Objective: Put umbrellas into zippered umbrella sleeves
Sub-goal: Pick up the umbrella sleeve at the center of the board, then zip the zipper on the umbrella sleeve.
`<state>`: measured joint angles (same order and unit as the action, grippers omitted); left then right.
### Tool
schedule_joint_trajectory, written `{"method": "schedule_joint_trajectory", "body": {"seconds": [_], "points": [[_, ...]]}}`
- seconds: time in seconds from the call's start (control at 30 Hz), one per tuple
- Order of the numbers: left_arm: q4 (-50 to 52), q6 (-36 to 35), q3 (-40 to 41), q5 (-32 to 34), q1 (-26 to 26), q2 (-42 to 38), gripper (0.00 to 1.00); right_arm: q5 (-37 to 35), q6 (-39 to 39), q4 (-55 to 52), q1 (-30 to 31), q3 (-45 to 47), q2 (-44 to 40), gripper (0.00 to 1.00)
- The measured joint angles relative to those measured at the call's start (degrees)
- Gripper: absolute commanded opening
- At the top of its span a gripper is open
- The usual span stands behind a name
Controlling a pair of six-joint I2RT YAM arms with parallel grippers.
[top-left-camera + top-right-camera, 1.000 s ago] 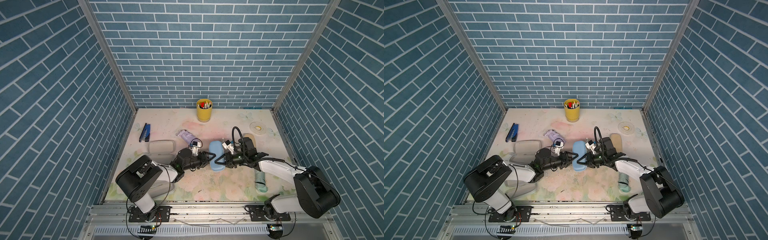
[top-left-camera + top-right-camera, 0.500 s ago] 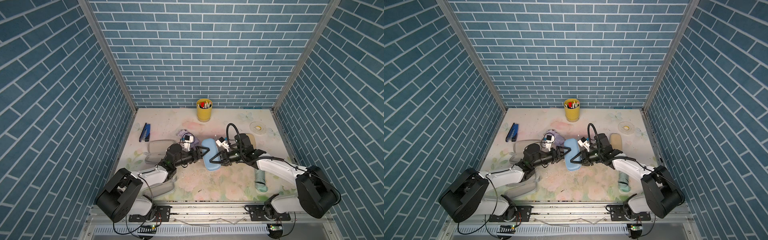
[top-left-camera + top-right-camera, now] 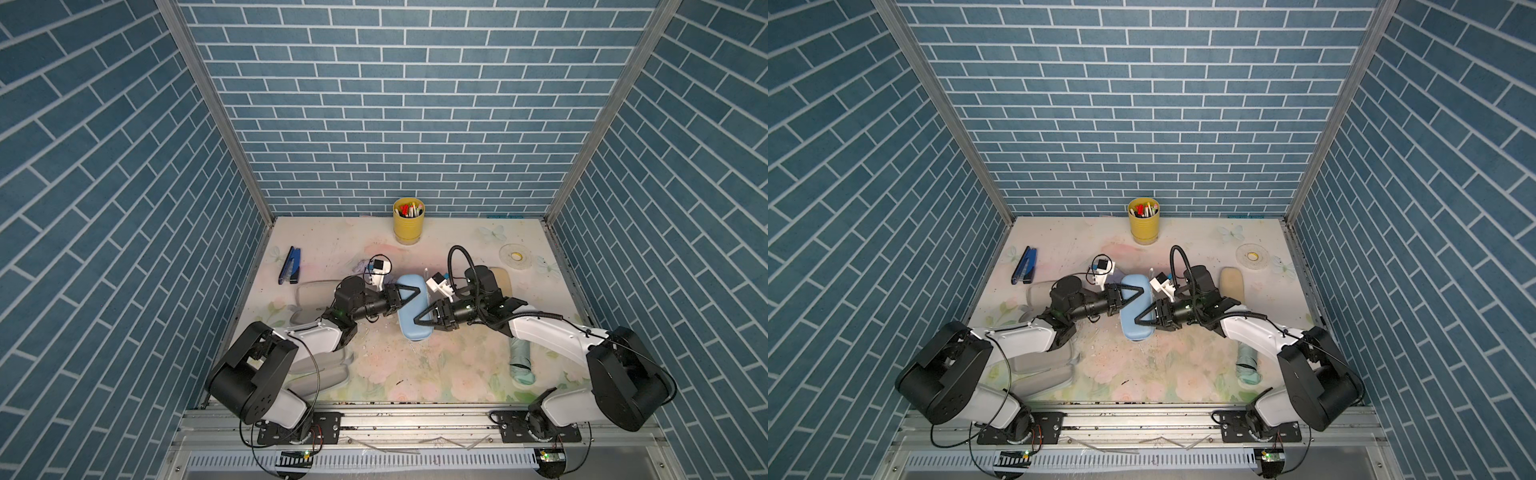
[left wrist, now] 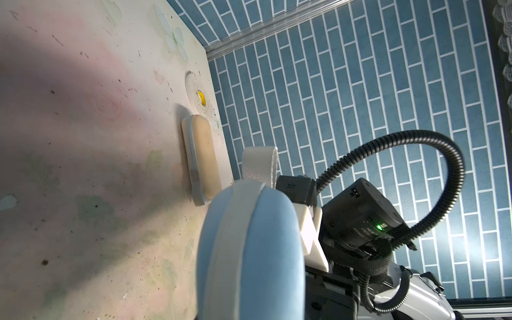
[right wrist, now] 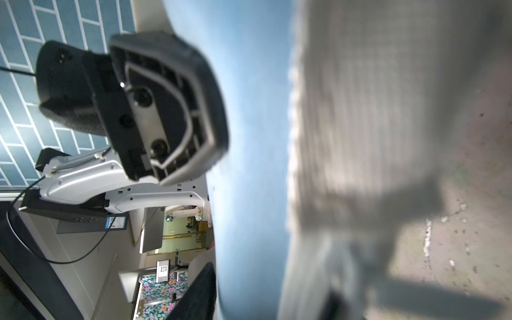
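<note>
Since a second ago, the light blue case (image 3: 413,306) has been shifted slightly leftward at mid-table, flanked by the left gripper (image 3: 415,291) and right gripper (image 3: 417,321); the left most likely has it clamped, but whether the right is clamped cannot be told. The lilac umbrella (image 3: 360,264) is mostly hidden behind the left wrist camera (image 3: 379,266).

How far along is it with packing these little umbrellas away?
Roughly halfway, by the look of it. The tan case lies closed, contents unseen. The left gripper and right gripper are at the closed light blue case. Left to do: the mint green umbrella and lilac umbrella lie loose; two open cases wait.
</note>
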<state>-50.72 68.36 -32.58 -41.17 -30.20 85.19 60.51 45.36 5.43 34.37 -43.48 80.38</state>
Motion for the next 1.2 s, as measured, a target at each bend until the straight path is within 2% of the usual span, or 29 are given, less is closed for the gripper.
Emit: {"method": "schedule_joint_trajectory", "body": {"seconds": [0.1, 0.23, 0.3, 0.43, 0.63, 0.87, 1.2], "points": [[4.74, -2.69, -0.63, -0.92, 3.21, -1.86, 0.21, -1.49, -6.32, -8.09, -4.44, -1.53, -3.82, 0.57], [17.14, -10.36, -4.00, -1.36, 5.62, -7.58, 0.21, -13.73, -15.41, -15.19, -6.40, -4.26, -8.31, 0.51], [21.64, -13.81, -6.54, -2.12, 5.62, -9.84, 0.21, -23.15, -19.50, -15.76, -4.20, -3.76, -10.03, 0.51], [25.55, -17.97, -9.70, -3.80, 5.53, -11.82, 0.21, -41.35, -29.29, -12.87, 5.35, -0.70, -12.74, 0.46], [30.45, -21.14, -9.92, -4.39, 4.87, -11.89, 0.21, -56.19, -40.54, -5.99, 14.43, 0.79, -13.62, 0.44], [32.20, -22.47, -9.94, -5.03, 3.56, -11.67, 0.20, -64.24, -48.54, -2.03, 18.86, -0.33, -10.47, 0.41], [33.48, -23.93, -10.38, -4.79, 2.27, -10.56, 0.19, -67.17, -54.75, -1.31, 19.23, -2.84, -8.11, 0.36]]}}
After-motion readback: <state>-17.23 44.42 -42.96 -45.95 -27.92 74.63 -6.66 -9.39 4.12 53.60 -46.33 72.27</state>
